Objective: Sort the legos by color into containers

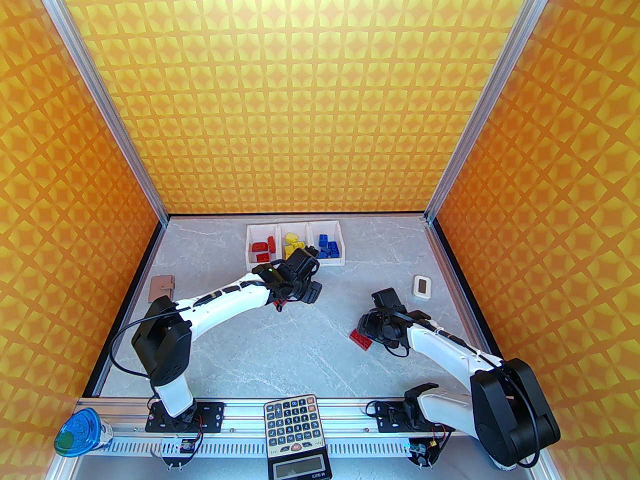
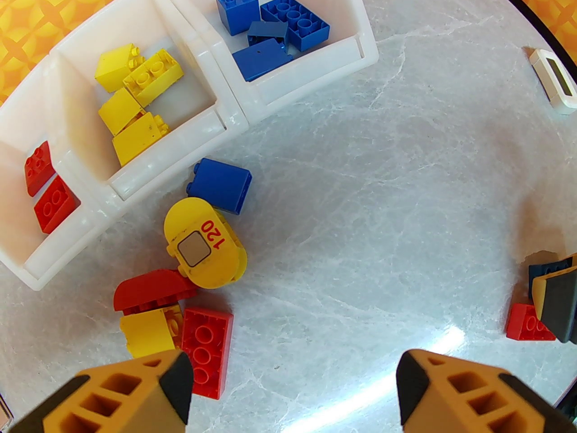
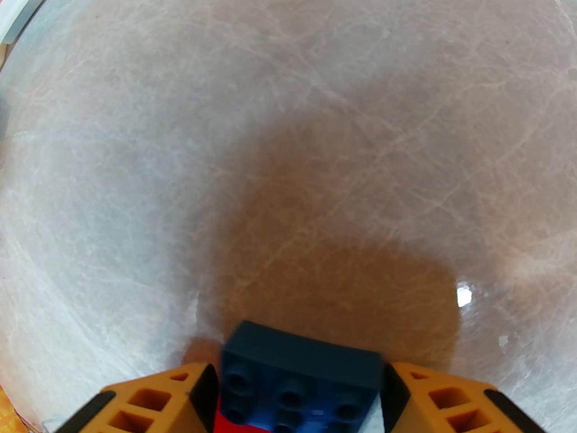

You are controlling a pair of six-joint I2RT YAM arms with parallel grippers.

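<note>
Gaping empty, left pincer near yellow "120" lego; right pincer clamping blue lego.

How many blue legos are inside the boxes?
4, all in the right-hand bin: square brick at the back, oblong brick beside it, tilted brick and flat brick in front. More may hide underneath.

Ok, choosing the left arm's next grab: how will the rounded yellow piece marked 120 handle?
The yellow 120 piece looks like hard plastic, unlikely to flex. Its domed ends may slip in a pinch; flatter sides seem safer. Pushed, it would likely shove the adjoining blue brick.
</note>
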